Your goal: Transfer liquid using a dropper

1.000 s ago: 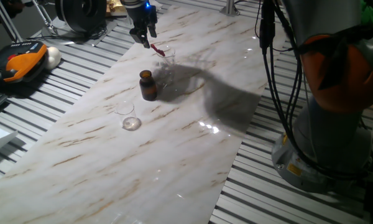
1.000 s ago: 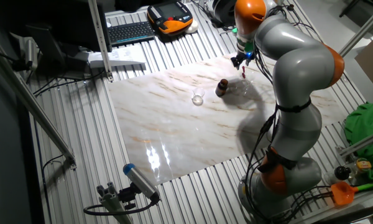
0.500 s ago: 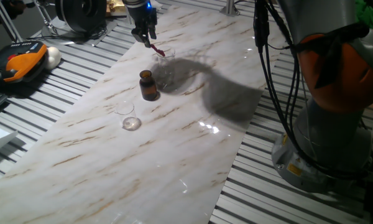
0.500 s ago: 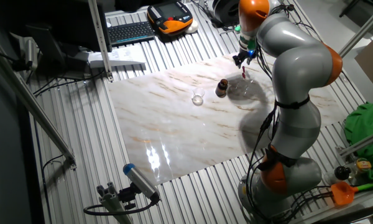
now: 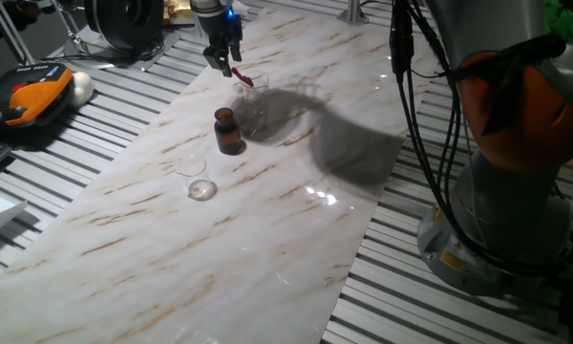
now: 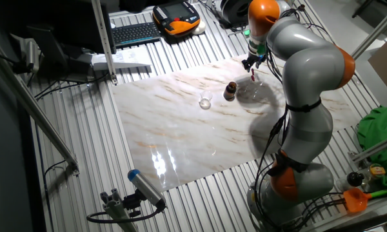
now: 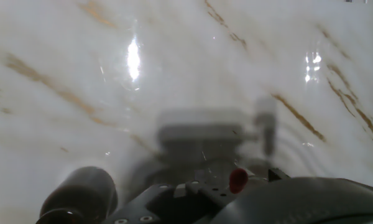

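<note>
While the small clear glass (image 5: 201, 183) stands mid-table, left of the amber bottle (image 5: 228, 131), the gripper (image 5: 225, 61) hangs near the marble table (image 5: 296, 239)'s far edge, open near a red-bulbed dropper (image 5: 244, 77) in a second clear vessel (image 5: 251, 84). Dropper likely light, thin, fragile; hold the stem, not the soft bulb. Glassware probably slippery, easily tipped.

A glossy, marble-patterned bench (image 5: 267, 229) mirrors the room lights beneath the dark, matt pincer (image 5: 223, 59). Just below the pincer stands an amber glass bottle (image 5: 228, 132); farther off, a clear glass cup (image 5: 199, 182). Ribbed metal slats (image 5: 430, 306) surround the slab.
</note>
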Motion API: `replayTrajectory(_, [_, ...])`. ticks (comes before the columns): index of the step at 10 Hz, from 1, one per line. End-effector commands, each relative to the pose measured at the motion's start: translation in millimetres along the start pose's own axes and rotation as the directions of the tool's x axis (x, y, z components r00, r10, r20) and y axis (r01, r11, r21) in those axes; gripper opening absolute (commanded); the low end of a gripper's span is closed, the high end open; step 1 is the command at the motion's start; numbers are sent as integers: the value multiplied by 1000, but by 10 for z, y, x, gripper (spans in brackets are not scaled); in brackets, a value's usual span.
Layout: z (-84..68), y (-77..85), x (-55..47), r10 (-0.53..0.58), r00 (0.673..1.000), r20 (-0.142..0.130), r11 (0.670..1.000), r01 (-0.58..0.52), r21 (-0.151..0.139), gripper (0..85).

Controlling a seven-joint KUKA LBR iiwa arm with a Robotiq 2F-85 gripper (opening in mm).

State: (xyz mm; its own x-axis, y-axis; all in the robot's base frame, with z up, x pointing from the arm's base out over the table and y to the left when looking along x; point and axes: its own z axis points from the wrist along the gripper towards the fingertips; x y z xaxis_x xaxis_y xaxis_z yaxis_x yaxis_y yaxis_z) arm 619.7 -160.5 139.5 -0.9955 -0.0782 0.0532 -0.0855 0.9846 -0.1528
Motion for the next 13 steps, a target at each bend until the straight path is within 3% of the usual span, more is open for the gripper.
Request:
replayTrajectory(1, [23,-3,-4,-4,1000,2,1000,4,-2,340])
replayTrajectory(12, [80,-29,-1,-36,999,5,999,36,-14,340])
replayTrajectory(13, [82,-30,0,-42,999,3,999,42,-13,170])
